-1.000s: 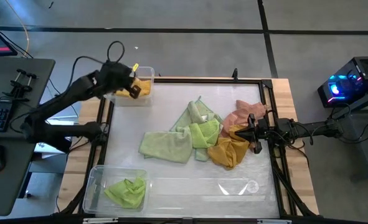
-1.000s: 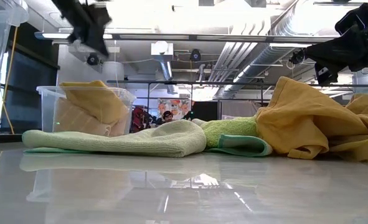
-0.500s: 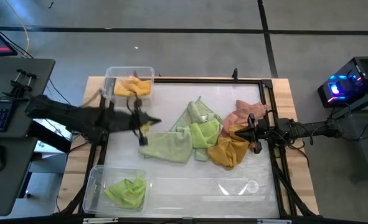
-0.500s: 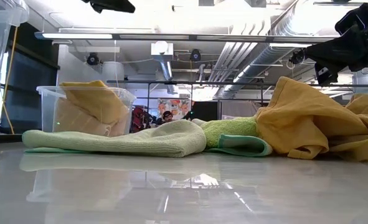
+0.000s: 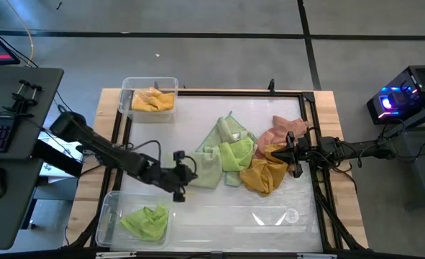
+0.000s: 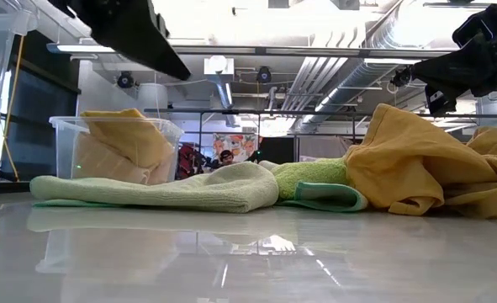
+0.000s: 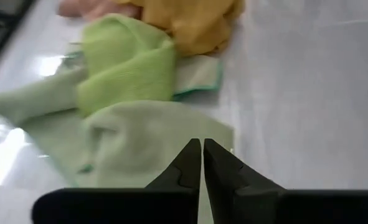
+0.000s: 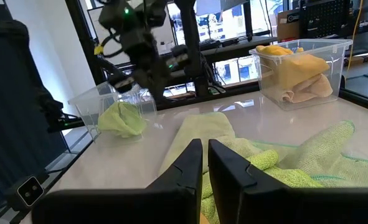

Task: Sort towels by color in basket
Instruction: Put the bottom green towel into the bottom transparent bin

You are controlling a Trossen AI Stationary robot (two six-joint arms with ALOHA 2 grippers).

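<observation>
A heap of towels lies mid-table: a pale green towel (image 5: 201, 167) (image 7: 140, 140) at its left, a lime green one (image 5: 236, 153) (image 7: 124, 59), a second pale green one (image 5: 226, 129), a mustard one (image 5: 264, 174) (image 6: 416, 164) and a salmon pink one (image 5: 280, 131). My left gripper (image 5: 189, 171) (image 7: 202, 152) hovers shut above the pale green towel's left end, touching nothing. My right gripper (image 5: 290, 154) (image 8: 205, 155) waits shut at the heap's right side, above the mustard towel.
A clear bin (image 5: 153, 99) (image 6: 118, 147) at the far left corner holds mustard and peach towels. A clear bin (image 5: 136, 216) at the near left holds a lime green towel (image 5: 146, 221) (image 8: 121, 118). A black frame (image 5: 309, 144) rims the white mat. Bare mat lies near and far of the heap.
My left gripper has swung from above the far-left bin toward the table's near edge and to the right, and now stands over the left end of the pale green towel. The towels in the heap and my right arm have kept still.
</observation>
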